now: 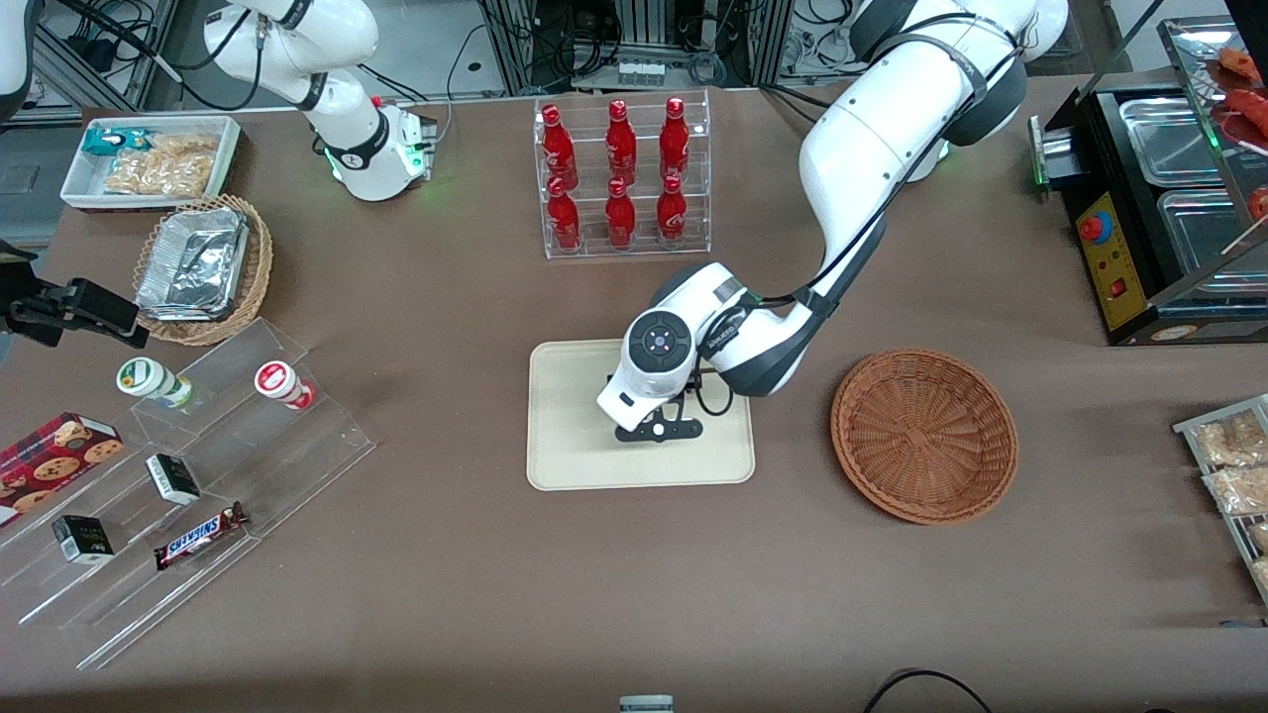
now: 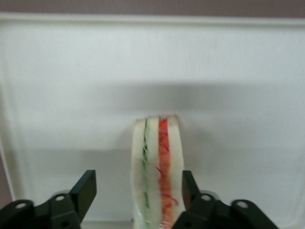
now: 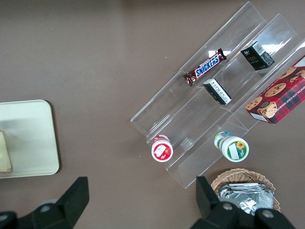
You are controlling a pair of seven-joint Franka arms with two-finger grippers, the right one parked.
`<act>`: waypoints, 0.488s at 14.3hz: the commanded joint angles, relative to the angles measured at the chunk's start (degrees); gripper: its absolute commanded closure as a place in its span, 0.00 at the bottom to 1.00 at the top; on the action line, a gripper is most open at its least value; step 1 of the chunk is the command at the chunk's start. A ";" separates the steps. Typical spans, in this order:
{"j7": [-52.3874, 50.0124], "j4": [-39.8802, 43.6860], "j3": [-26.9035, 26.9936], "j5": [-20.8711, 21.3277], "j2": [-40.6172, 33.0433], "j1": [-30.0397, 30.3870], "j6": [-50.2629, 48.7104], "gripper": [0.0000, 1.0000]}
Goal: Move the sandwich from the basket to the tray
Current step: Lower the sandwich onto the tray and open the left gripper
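Sandwich (image 2: 157,171) standing on edge on the tray (image 1: 570,451), hand (image 2: 138,193) hovering low over it with fingers (image 2: 86,191) spread wide either side, one touching the bread, basket (image 1: 923,434) sitting beside the tray on the brown surface (image 1: 446,574), bottle rack (image 1: 622,176) farther off.

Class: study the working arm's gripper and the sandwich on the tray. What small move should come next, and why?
Probably lower the gripper around the sandwich. Its fingers stand open with a gap on one side of the triangular white-bread sandwich, which appears to rest on the cream rectangular tray. The reddish-brown wicker basket holds nothing visible.
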 commanded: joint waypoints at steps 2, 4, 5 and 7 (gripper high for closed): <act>-0.69 1.01 4.25 2.21 -5.79 0.11 -1.74 0.00; -0.52 0.83 6.71 1.50 -10.36 0.29 -5.93 0.00; -0.43 0.74 8.29 1.24 -12.65 0.37 -9.01 0.00; -0.34 0.22 11.62 -1.47 -16.70 0.37 -13.59 0.00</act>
